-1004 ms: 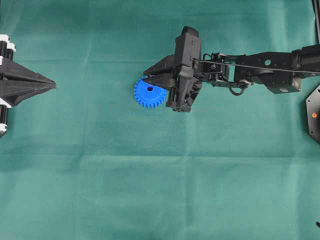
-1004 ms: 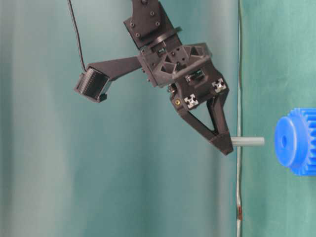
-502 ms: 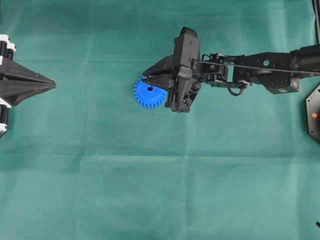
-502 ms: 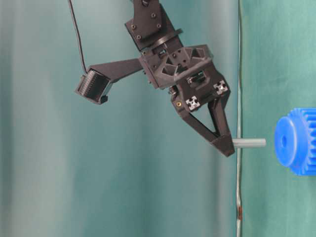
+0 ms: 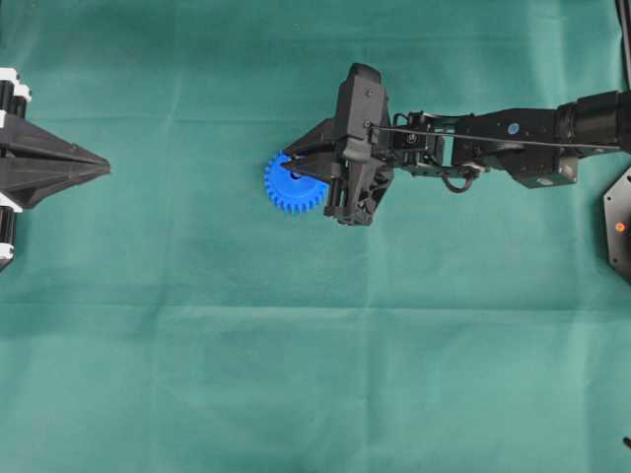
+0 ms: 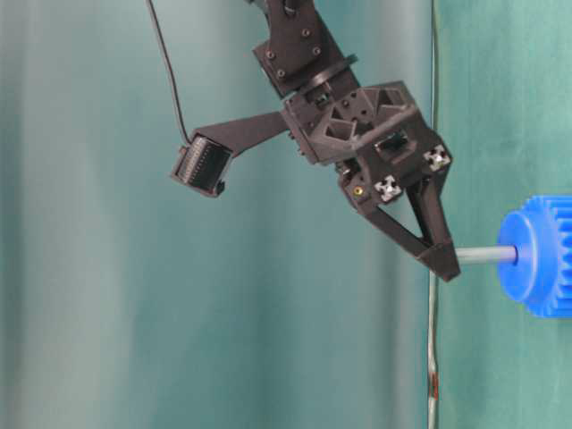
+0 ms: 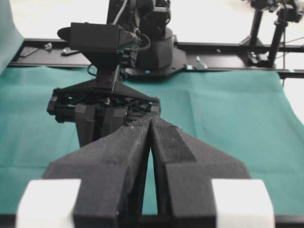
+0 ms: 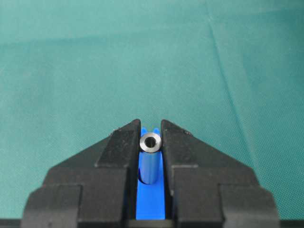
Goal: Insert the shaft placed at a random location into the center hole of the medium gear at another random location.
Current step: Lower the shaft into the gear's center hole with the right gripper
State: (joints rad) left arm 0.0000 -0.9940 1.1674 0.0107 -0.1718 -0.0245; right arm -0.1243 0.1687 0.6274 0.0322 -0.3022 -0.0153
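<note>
The right gripper [image 6: 444,261], jaws clamped on the shaft [image 6: 486,255], meets the center hole of the medium gear [image 5: 293,185], which lies at ten o'clock of the cloth's middle; pressing straight along the pin's axis should seat it; left gripper [image 7: 151,124] rests closed, empty.

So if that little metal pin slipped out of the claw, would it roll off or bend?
The shaft looks like a smooth, round metal tube, so on its side it would probably roll. It juts straight from the right gripper without sagging, so likely stiff. Its shiny end suggests it is slippery.

Overhead straight down, table-level side-on (turned sideways) — both sharing the medium gear [image 5: 292,185] — wrist views close along each claw.
</note>
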